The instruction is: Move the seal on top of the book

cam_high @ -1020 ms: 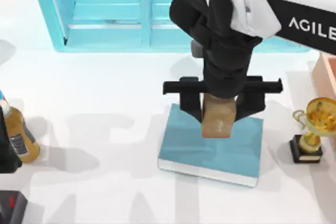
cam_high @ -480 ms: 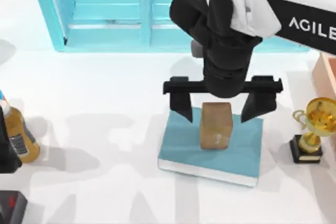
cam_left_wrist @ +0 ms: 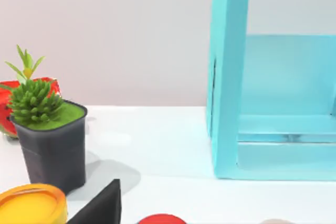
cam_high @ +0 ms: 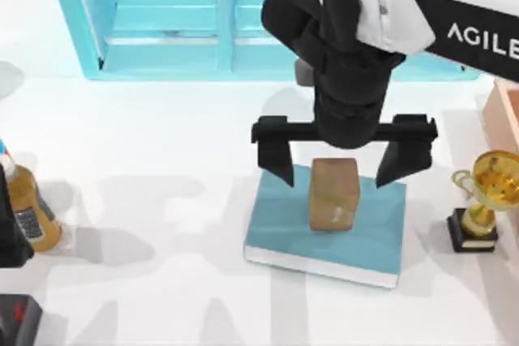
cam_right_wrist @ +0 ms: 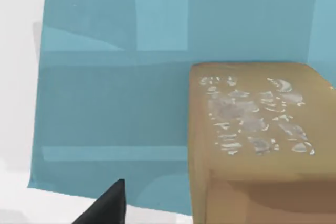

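since the seal (cam_high: 333, 194) stands upright on the book (cam_high: 280, 228), near the middle of its teal cover and clear of every edge, the step in hand looks like the retreat: a straight lift would do best, with no sideways drift that could clip the block and tip it. largest to smallest: the tabletop (cam_high: 162, 143) carries the book, the book carries the seal. the right arm reaches in from the right, wrist bent downward, its right gripper (cam_high: 336, 161) hanging above the seal, released, one finger on each side and touching nothing. the left arm sits parked at the left edge.
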